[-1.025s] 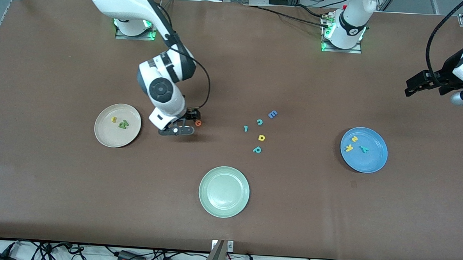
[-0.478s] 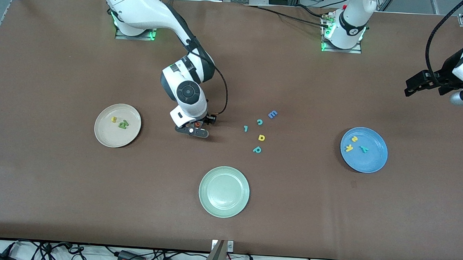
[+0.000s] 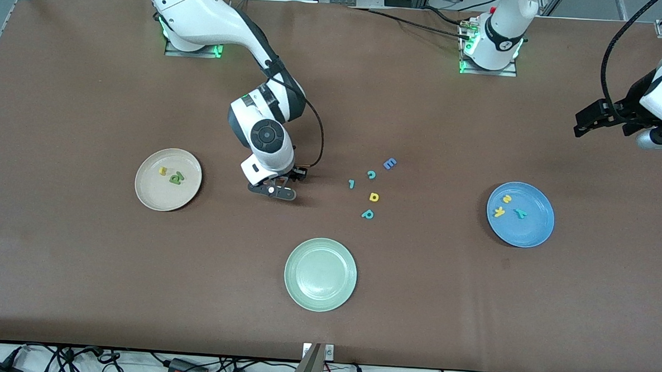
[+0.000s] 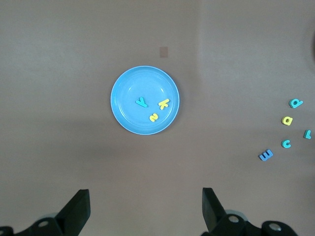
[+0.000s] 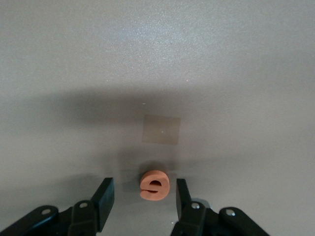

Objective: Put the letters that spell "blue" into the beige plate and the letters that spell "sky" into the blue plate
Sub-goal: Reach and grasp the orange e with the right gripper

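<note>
Sky letters: yellow "s" [image 4: 153,117], yellow "k" [image 4: 164,103] and teal "y" [image 4: 141,102] all lie in the blue plate [image 3: 541,229], so that word looks finished
Blue letters placed: yellow "u", green "b" and green "l" rest in the beige plate [image 3: 151,198]
Orange "e" [image 5: 154,185]: on the table between the right gripper's fingers [image 5: 105,200]; each finger stands apart from it
Right gripper [image 3: 278,185]: low over the table between the beige plate and the loose letters, fingers partly drawn in, not yet pinching
Thin "l" [image 3: 352,183]: on the table among the loose letters, beside the teal "c" [image 3: 371,175]
Left gripper [image 4: 145,211]: fingers spread wide, empty, waiting high over the left arm's end of the table
Left to do: "e" into the beige plate
</note>
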Robot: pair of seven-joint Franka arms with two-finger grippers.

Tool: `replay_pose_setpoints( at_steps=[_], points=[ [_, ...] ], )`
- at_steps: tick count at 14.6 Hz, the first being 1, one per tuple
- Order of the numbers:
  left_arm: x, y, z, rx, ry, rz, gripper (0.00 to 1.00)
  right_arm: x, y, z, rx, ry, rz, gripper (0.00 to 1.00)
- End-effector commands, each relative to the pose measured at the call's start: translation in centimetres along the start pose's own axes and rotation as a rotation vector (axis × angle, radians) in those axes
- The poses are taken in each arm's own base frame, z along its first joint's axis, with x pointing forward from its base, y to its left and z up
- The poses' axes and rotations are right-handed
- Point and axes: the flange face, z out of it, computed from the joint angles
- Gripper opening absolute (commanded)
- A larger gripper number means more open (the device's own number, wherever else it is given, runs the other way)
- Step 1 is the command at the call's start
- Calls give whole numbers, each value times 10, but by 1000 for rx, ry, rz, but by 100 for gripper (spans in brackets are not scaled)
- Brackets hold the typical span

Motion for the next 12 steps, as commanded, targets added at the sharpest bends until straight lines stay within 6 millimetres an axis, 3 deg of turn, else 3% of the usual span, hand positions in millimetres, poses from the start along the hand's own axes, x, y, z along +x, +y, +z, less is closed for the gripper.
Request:
replay_pose_setpoints(
  at_steps=[1,8,12],
  points=[
    [3,3,-6,-13,-7,3,100,3,-1,2,-1,0,-13,59],
    [18,4,-13,-16,12,2,100,3,1,17,-7,-5,-35,54],
    [16,5,-11,-14,-6,4,100,10,8,14,-2,-7,-28,23]
  ],
)
